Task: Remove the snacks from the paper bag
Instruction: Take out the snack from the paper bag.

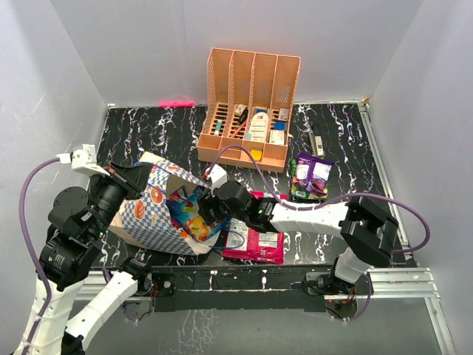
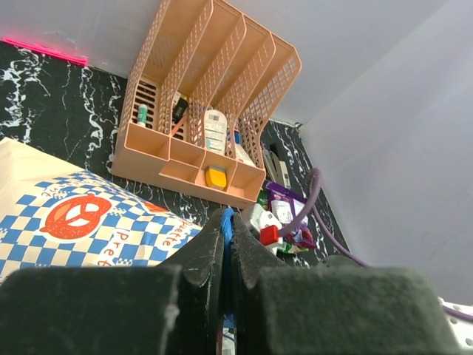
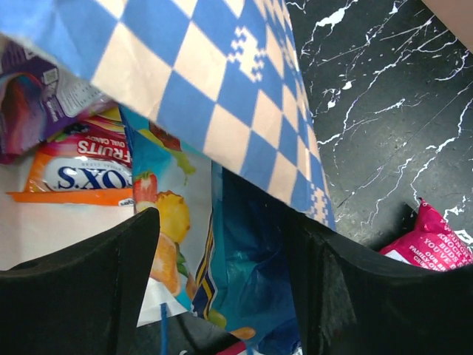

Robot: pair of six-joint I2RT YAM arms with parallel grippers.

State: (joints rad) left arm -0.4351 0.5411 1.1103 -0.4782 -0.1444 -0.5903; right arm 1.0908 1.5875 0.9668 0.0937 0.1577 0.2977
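- Right wrist: right gripper [image 3: 229,296], jaws spread, straddles a blue snack packet [image 3: 247,281] inside the paper bag [image 3: 222,96], partly hidden by its checked wall.
- Bag at the table's [image 1: 347,148] near-left corner; left gripper [image 2: 228,238] clenched on its blue handle [image 2: 228,218].

A robot lab test cell: plain white panel walls [image 1: 148,44] enclose a black marble-patterned tabletop [image 1: 148,133], the left arm [image 1: 74,222] and right arm [image 1: 318,218] bolted by an aluminium rail [image 1: 414,277].

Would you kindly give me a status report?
Left gripper shut on blue string handle of checked blue-and-white paper bag. Right gripper open around glossy blue fruit-print packet inside. Nothing blocking.
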